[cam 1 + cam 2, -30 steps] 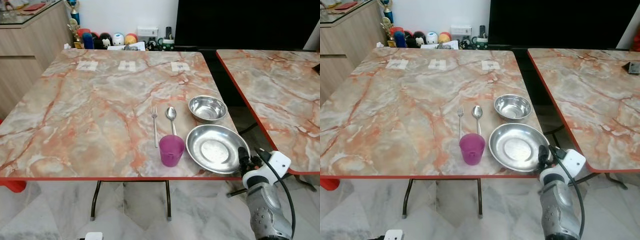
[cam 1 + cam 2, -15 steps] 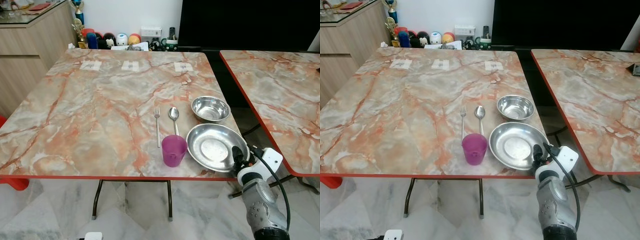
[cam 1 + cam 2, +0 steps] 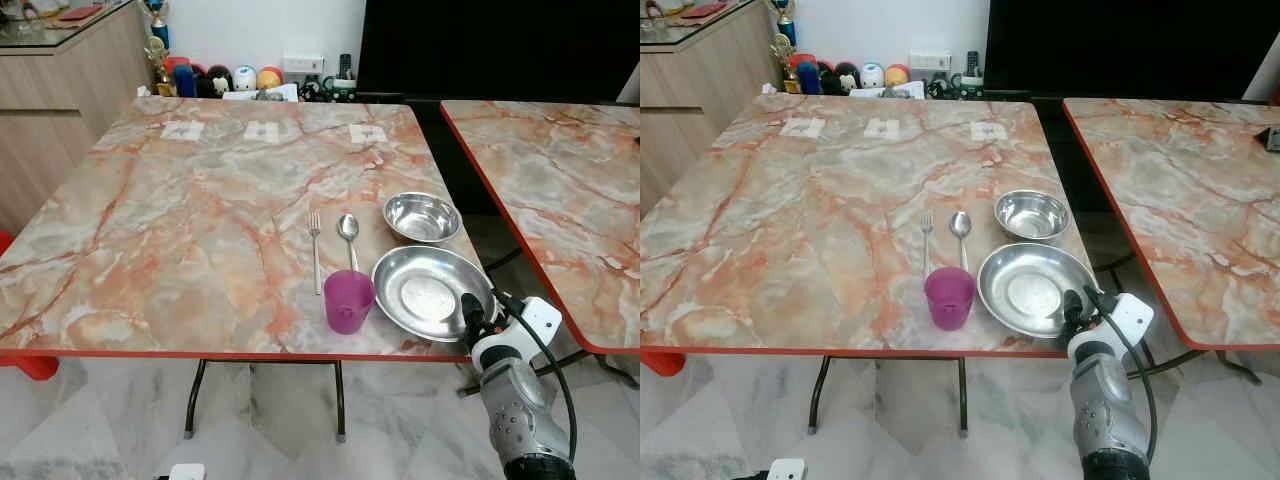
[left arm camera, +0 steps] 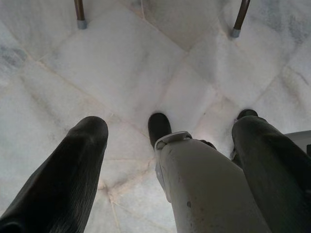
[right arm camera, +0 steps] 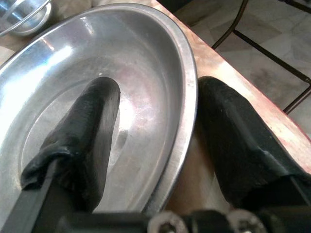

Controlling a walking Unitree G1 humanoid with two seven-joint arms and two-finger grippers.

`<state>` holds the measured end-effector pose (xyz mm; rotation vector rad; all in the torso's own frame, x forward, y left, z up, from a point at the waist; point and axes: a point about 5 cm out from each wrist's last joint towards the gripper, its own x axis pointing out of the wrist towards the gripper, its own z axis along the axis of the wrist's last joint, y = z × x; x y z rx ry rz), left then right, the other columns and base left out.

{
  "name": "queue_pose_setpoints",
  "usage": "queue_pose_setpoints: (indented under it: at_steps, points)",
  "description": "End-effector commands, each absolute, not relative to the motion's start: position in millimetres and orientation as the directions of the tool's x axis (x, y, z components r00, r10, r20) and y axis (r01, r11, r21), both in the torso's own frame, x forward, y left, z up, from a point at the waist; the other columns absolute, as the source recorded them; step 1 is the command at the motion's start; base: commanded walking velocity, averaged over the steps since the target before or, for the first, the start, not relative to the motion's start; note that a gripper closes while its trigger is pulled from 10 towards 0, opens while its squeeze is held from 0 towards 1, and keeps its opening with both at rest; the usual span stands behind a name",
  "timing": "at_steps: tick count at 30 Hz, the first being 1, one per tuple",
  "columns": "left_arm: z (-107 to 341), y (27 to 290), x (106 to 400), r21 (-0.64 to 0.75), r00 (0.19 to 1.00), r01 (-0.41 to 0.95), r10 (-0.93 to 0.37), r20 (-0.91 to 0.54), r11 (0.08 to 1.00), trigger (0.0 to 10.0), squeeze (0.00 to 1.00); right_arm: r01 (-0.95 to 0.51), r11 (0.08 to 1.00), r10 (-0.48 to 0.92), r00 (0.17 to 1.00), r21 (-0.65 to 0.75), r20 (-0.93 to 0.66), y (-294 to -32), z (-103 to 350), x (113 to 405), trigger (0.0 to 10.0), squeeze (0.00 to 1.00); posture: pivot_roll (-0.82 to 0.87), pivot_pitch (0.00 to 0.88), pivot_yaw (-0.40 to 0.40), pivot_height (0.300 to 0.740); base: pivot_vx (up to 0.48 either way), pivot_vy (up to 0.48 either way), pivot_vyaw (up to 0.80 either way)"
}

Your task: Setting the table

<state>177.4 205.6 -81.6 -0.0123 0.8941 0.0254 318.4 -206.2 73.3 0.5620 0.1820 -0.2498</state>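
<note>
A: Where is the plate (image 3: pixel 428 293)?

B: At the table's (image 3: pixel 180 230) five o'clock corner, right of the cup (image 3: pixel 347 301).

A: And the claw?

B: The right gripper (image 5: pixel 155 145) straddles its near rim, fingers apart, one inside, one outside; left gripper (image 4: pixel 165 165) hangs spread, idle.

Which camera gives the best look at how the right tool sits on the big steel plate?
The right wrist view: the right tool straddles the steel plate rim, one finger inside, the other outside, with gaps showing. Both eye views show the whole plate at the table edge, with the tool small at its near rim.
</note>
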Motion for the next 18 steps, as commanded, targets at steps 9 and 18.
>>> queue_pose_setpoints:
  at_steps: [9,18]
  points:
    - [-86,203,170,0.003,0.602,-0.009,0.008,-0.799,1.0,10.0,0.0,0.292,0.817,-0.17,0.946,0.497,-0.277,-204,66,317,6.5,0.0,0.01,0.082,-0.048,0.74,0.0,0.0,0.0]
    - [-87,207,166,0.009,0.592,-0.01,0.013,-0.806,1.0,10.0,0.0,0.289,0.828,-0.155,0.942,0.48,-0.299,-199,63,318,5.4,0.0,0.01,0.083,-0.046,0.74,0.0,0.0,0.0]
